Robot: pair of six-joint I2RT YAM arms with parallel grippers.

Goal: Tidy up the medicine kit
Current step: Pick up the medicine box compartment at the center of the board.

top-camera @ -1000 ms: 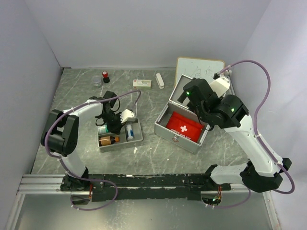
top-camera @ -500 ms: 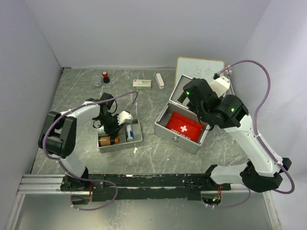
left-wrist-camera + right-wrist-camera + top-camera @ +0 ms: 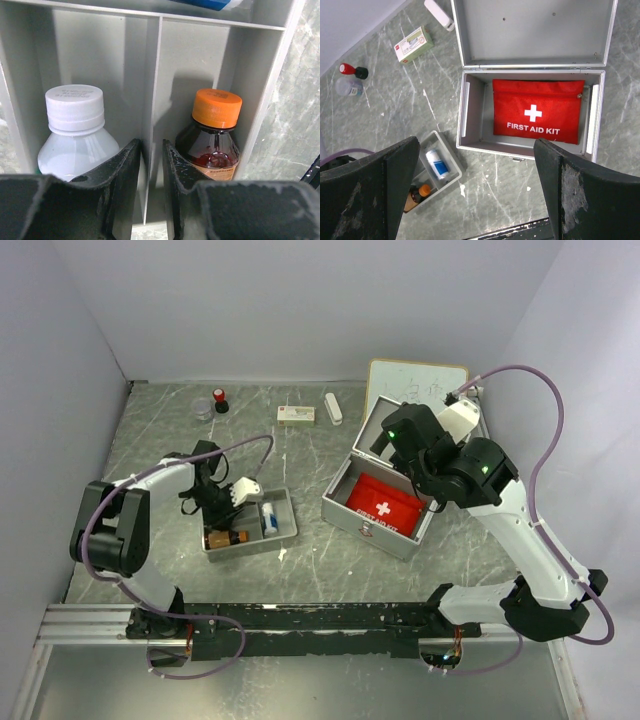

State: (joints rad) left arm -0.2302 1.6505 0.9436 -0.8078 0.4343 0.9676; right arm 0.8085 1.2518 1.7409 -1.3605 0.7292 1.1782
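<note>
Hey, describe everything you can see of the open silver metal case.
The boxy silver aluminium case sits on the grey marbled table, right of the small grey divided tray. Its hinged lid is swung open, inside bare. A flat red pouch with white cross, lettered FIRST AID KIT, lies inside toward the right; the left floor is bare.

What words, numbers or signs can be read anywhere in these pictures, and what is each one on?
"FIRST AID KIT", under a white cross: on the red pouch inside the open medicine kit.
Small box: print with a red patch, too small to read.
White bottle cap and orange bottle cap: raised lettering, too blurred to read.
Whiteboard beyond the medicine kit: faint marks, unreadable.
</note>
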